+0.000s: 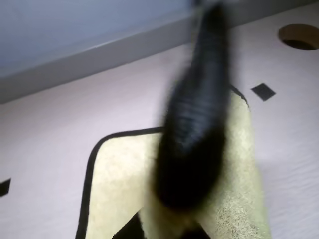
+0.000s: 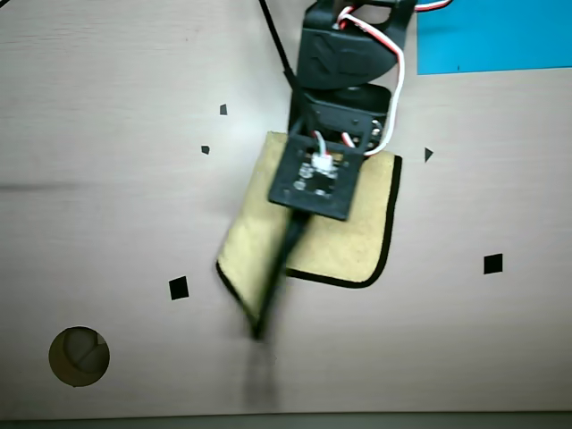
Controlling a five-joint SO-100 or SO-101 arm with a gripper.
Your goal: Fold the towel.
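The pale yellow towel with thin black edging lies on the light wooden table. Its left part is pulled up and drawn toward the bottom left of the overhead view. My gripper is shut on that lifted edge, a black strip stretching from the wrist camera mount down to the towel's lowest corner. In the wrist view the strip is a dark, motion-blurred shape, and my gripper has the towel bunched up around it, higher on the right. The small black loop is not visible.
A round hole is cut in the table at the lower left of the overhead view; the hole shows at the wrist view's upper right. Small black square marks dot the table. A bright blue sheet lies at the top right.
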